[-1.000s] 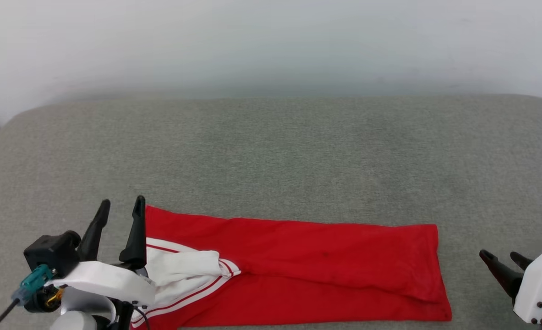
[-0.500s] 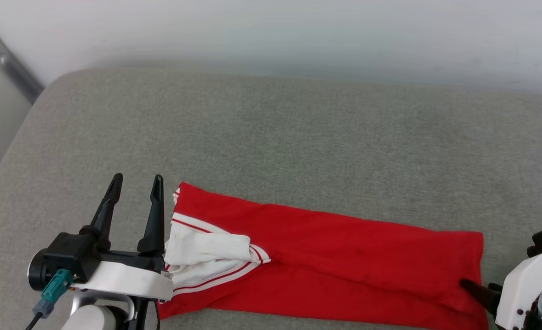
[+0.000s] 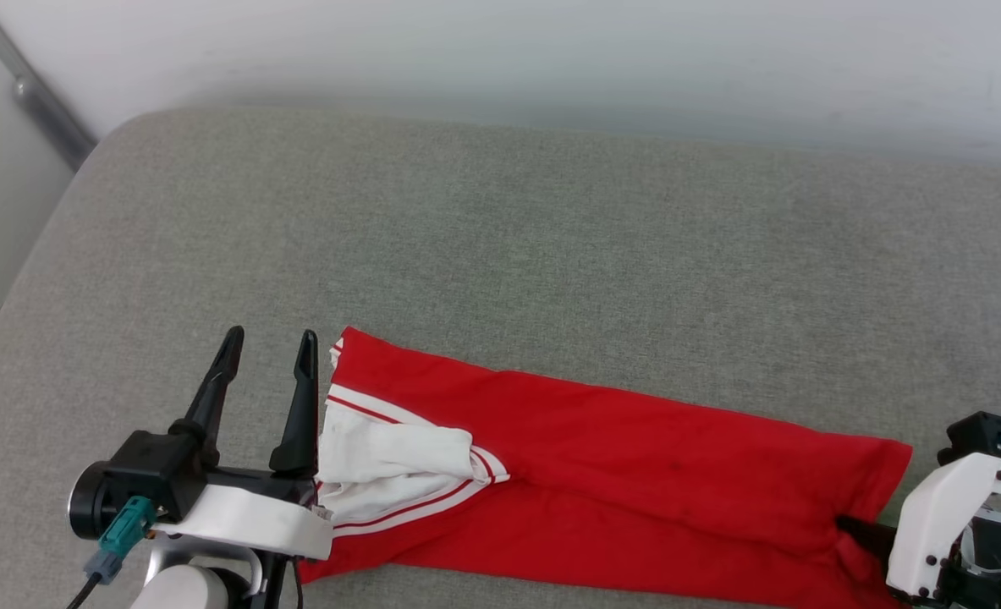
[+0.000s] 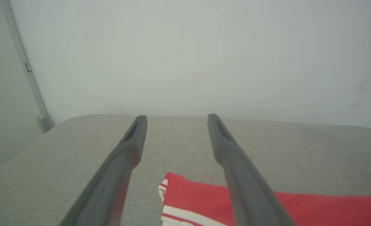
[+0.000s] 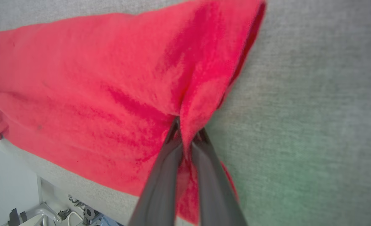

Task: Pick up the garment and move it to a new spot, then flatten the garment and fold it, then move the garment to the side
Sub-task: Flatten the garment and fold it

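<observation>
Lying as a long folded strip on the grey cushion (image 3: 500, 237), possibly a couch seat, the garment (image 3: 635, 474) is pinched at its right end by the right jaws; the left jaws gape up in the air near its white sleeve (image 3: 390, 452).

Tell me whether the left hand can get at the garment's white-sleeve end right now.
Probably yes. The left hand is open, its fingers up in the air near the white sleeve of the garment, and nothing stands between them on the grey cushion.
</observation>
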